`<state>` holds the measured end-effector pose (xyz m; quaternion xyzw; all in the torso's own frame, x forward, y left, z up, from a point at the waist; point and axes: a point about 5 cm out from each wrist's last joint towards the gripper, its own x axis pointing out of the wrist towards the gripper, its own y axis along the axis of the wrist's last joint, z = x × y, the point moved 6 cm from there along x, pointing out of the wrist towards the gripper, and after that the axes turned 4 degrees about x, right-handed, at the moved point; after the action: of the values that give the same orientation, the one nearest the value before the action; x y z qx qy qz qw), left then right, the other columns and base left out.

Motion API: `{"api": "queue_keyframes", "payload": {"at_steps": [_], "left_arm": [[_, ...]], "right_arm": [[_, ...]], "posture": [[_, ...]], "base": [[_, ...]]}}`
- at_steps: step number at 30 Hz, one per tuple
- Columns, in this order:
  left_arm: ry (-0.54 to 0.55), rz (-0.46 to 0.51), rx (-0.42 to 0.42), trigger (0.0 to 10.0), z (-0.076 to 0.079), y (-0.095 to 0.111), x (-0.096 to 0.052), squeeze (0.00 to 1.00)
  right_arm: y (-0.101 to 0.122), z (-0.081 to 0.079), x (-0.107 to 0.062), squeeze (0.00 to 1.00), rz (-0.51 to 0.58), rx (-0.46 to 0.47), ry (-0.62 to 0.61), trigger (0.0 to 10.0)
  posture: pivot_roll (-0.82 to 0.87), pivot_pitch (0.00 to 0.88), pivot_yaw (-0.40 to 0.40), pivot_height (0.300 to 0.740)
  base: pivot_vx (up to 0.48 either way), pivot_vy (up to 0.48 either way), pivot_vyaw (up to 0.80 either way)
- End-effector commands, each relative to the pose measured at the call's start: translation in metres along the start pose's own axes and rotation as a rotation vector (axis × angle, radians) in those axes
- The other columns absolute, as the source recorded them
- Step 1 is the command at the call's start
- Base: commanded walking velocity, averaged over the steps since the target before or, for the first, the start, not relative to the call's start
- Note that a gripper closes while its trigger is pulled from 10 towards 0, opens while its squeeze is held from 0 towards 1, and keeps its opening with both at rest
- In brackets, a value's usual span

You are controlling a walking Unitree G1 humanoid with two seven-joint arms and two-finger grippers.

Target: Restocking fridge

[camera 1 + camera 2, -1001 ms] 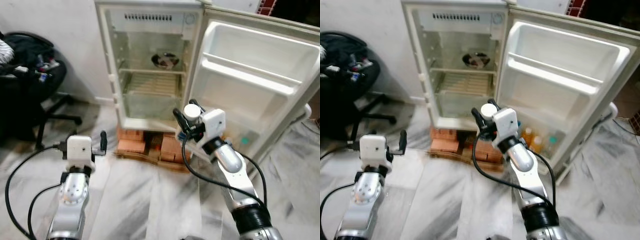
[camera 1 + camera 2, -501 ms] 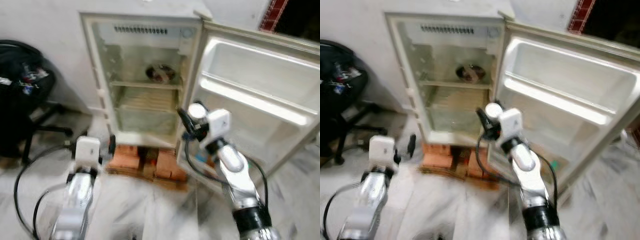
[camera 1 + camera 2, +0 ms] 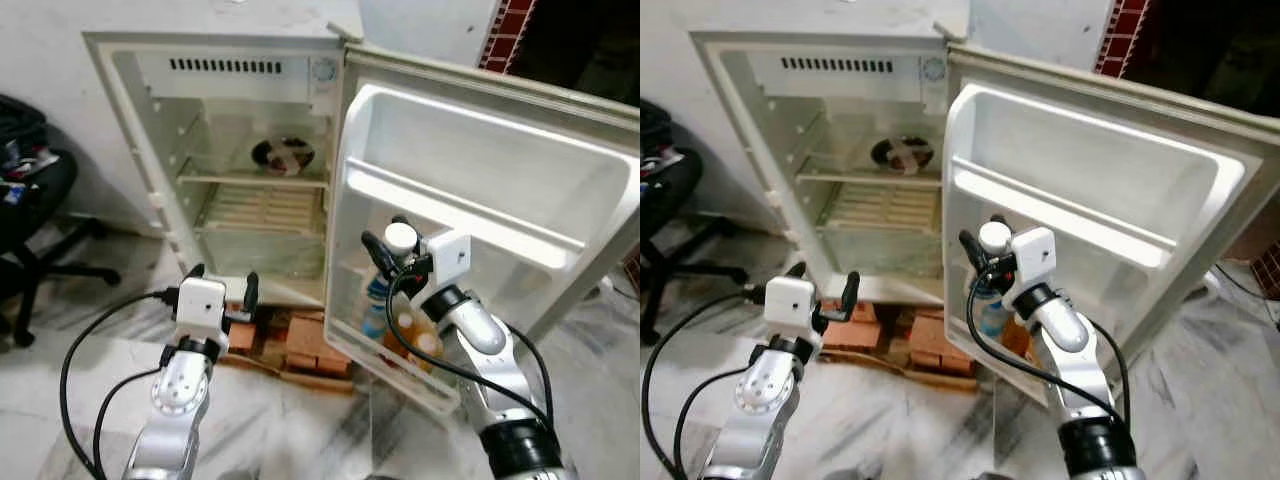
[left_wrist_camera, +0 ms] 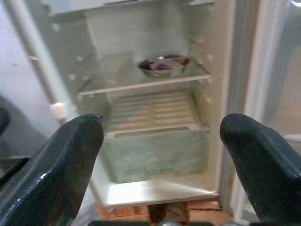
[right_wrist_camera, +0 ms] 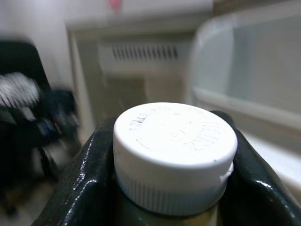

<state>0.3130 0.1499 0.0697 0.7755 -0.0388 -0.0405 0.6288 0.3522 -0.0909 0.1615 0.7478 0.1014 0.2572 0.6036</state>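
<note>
White cap: the bottle (image 3: 400,240) carried by the right gripper (image 3: 397,262) has a ribbed white screw cap, seen close up in the right wrist view (image 5: 175,155), with a darker body below it.
Right gripper fingers: the 2 black fingers (image 5: 80,188) press against both sides of the bottle neck, holding it upright.
Bottle position: in front of the open fridge door (image 3: 480,210), at about 4 o'clock from the fridge cabinet (image 3: 225,160), just above the door's bottom rack (image 3: 400,370).
Change over 1 s: the whole scene has slid left and the fridge looms larger, so the camera has turned toward the door and come closer; the bottle was level with the cabinet's bottom edge and is now against the door's inner face.
Door stock: a blue-capped bottle (image 3: 376,305) and 2 orange bottles (image 3: 412,332) already stand in the bottom rack.
Left gripper: left gripper (image 3: 218,290) hovers at about 7 o'clock from the cabinet, its 2 fingers (image 4: 61,165) spread wide and holding nothing, aimed at the inner shelves.
Cabinet contents: a bowl (image 4: 163,66) sits on the upper glass shelf; the crisper below looks bare.
Support: bricks (image 3: 290,340) prop up the fridge base.
Meaning for the task: approach looks nearly finished; the likely step is lowering the bottle into the bottom rack beside the others.
Risk: the rack is already partly full, so the bottle may knock a neighbour.
</note>
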Motion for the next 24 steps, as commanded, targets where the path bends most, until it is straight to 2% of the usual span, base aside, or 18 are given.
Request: {"api": "queue_keyframes", "payload": {"at_steps": [1,4,5,6,8,9,10,11,12,17,18,21,22,23,24], "left_arm": [[-0.008,-0.005,0.008,10.0,-0.001,0.0,-0.001,0.0],[-0.009,-0.004,0.009,10.0,-0.001,0.0,0.0,0.0],[-0.009,-0.004,0.009,10.0,-0.001,0.0,0.0,0.0],[-0.01,-0.003,0.01,10.0,-0.001,0.0,0.0,0.0],[-0.01,-0.003,0.01,10.0,0.0,0.0,0.0,0.0],[-0.009,-0.002,0.011,10.0,0.0,0.0,0.0,0.0],[-0.009,-0.002,0.011,10.0,0.0,0.0,0.0,0.0],[-0.009,-0.002,0.011,10.0,0.0,0.0,0.0,0.0],[-0.008,-0.001,0.011,10.0,-0.001,0.0,0.0,0.0],[-0.009,0.001,0.012,10.0,-0.001,0.001,-0.001,0.0],[-0.011,0.001,0.012,10.0,-0.001,0.001,-0.001,0.0],[-0.014,0.002,0.012,10.0,-0.001,0.001,-0.001,0.0],[-0.016,0.003,0.011,10.0,0.0,0.002,-0.001,0.0],[-0.016,0.003,0.011,10.0,0.0,0.002,-0.001,0.0],[-0.018,0.004,0.011,10.0,0.0,0.002,-0.001,0.0]], "right_arm": [[0.041,0.001,0.011,0.0,0.13,0.026,-0.003,10.0],[0.062,0.013,0.017,0.0,0.194,-0.032,-0.068,10.0],[0.062,0.013,0.017,0.0,0.194,-0.032,-0.068,10.0],[0.075,0.028,0.019,0.0,0.228,-0.113,-0.151,10.0],[0.085,0.043,0.019,0.0,0.249,-0.184,-0.218,10.0],[0.091,0.058,0.018,0.0,0.26,-0.22,-0.272,10.0],[0.094,0.065,0.017,0.0,0.262,-0.233,-0.298,10.0],[0.094,0.065,0.017,0.0,0.262,-0.233,-0.298,10.0],[0.103,0.083,0.013,0.0,0.26,-0.315,-0.373,10.0],[0.123,0.107,0.003,0.0,0.284,-0.402,-0.498,10.0],[0.126,0.114,0.0,0.0,0.278,-0.442,-0.534,10.0],[0.123,0.127,-0.006,0.0,0.234,-0.539,-0.607,10.0],[0.116,0.137,-0.011,0.0,0.189,-0.574,-0.655,10.0],[0.116,0.137,-0.011,0.0,0.189,-0.574,-0.655,10.0],[0.11,0.144,-0.015,0.0,0.158,-0.592,-0.688,10.0]], "posture": [[0.06,0.0,-0.022,0.74],[0.06,0.0,-0.021,0.74],[0.06,0.0,-0.021,0.74],[0.06,0.0,-0.023,0.74],[0.06,0.0,-0.023,0.74],[0.06,0.0,-0.024,0.74],[0.06,0.0,-0.024,0.74],[0.06,0.0,-0.024,0.74],[0.07,0.0,-0.026,0.74],[0.07,0.0,-0.025,0.74],[0.07,0.0,-0.024,0.74],[0.07,0.0,-0.023,0.74],[0.07,0.0,-0.023,0.74],[0.07,0.0,-0.023,0.74],[0.07,0.0,-0.023,0.74]], "base": [[0.0,0.0,0.0],[0.0,0.0,0.0],[0.0,0.0,0.0],[0.0,0.0,0.0],[0.0,0.0,0.0],[0.0,0.0,0.0],[0.0,0.0,0.0],[0.0,0.0,0.0],[0.0,0.0,0.0],[0.0,0.0,0.0],[0.0,0.0,0.0],[0.0,0.0,0.0],[0.0,-0.289,0.0],[0.0,-0.289,0.0],[0.0,-0.356,0.0]]}}
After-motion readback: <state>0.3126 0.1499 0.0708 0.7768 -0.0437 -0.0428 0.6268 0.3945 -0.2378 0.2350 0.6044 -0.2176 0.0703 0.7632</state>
